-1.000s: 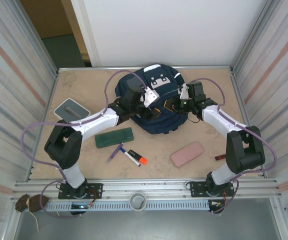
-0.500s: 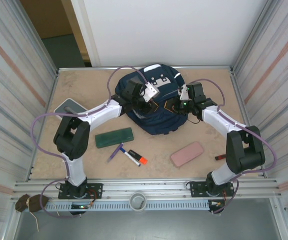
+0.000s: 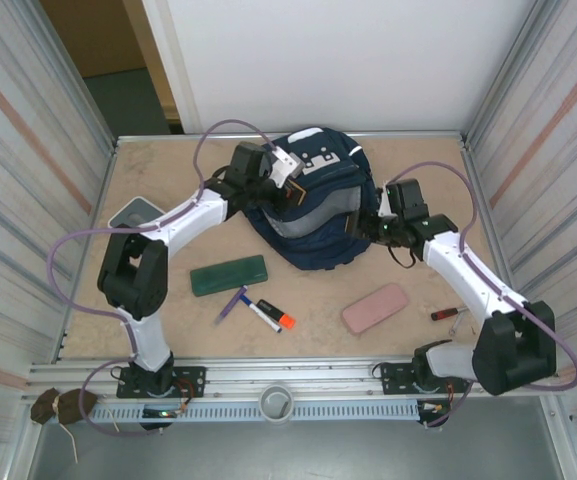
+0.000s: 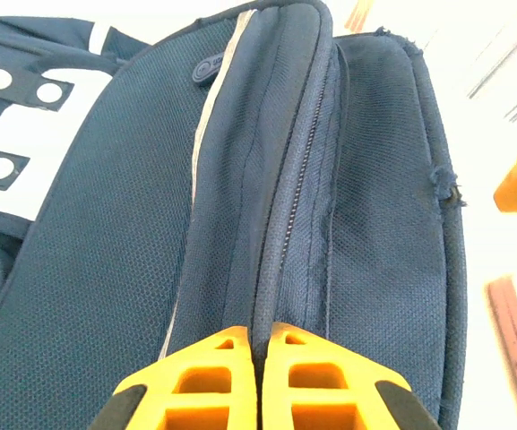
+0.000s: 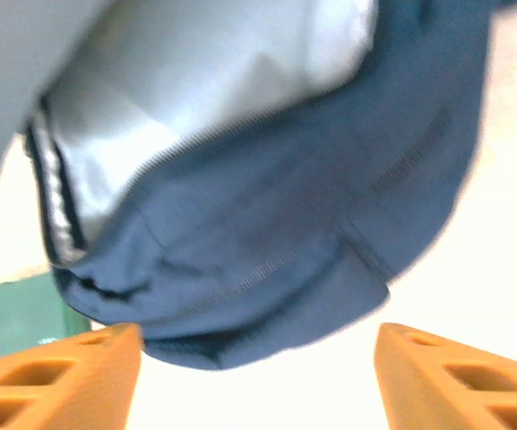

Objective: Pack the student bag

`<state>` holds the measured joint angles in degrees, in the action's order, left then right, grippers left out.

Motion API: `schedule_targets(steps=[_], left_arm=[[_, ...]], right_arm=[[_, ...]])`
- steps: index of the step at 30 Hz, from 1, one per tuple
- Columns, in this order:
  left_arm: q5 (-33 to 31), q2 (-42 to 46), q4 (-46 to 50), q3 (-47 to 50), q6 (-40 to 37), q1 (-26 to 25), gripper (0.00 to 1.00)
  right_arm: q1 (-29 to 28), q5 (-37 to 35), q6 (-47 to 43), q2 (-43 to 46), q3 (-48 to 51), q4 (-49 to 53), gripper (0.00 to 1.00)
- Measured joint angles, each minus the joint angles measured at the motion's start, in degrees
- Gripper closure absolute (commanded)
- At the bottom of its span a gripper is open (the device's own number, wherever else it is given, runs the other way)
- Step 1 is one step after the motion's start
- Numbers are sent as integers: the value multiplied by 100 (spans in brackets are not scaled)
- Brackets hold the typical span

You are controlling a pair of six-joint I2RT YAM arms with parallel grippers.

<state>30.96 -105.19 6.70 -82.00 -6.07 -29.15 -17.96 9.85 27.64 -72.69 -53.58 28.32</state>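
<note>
The student bag, a navy backpack with white patches, lies at the middle back of the table, its mouth pulled open onto grey lining. My left gripper is at the bag's upper edge. In the left wrist view the left gripper is shut on a ridge of the student bag beside the zipper. My right gripper is at the bag's right side. In the right wrist view the right gripper stands open, nothing between its fingers, with the student bag just beyond them.
On the table in front of the bag lie a green pencil case, a purple pen, a marker with an orange cap and a pink case. A grey flat object lies at the left, a small red item at the right.
My left gripper moved slightly back along the bag and shut on its edge, and the mouth came open. My right gripper let go, opened and drew back to the right.
</note>
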Motion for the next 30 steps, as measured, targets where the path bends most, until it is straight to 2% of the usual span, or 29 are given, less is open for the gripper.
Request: schedule_targets(steps=[3,5,12,18,25,30], left_arm=[[125,9,-94,0,195,72,100],[166,9,-114,7,273,76,100],[205,9,-269,74,404,76,100],[203,9,-321,114,442,76,100],[203,9,-358,118,485,76,100],[203,9,-358,118,487,76,100]], right_arm=[[-125,-424,133,181,289,494,5],[-155,-662,284,374,511,831,0],[-315,-1274,1274,1263,1266,1687,1],[-546,-1064,2129,1519,2004,1670,1],[-1084,-831,2863,1300,2411,802,0],[-1589,-1102,2881,468,1939,407,1]])
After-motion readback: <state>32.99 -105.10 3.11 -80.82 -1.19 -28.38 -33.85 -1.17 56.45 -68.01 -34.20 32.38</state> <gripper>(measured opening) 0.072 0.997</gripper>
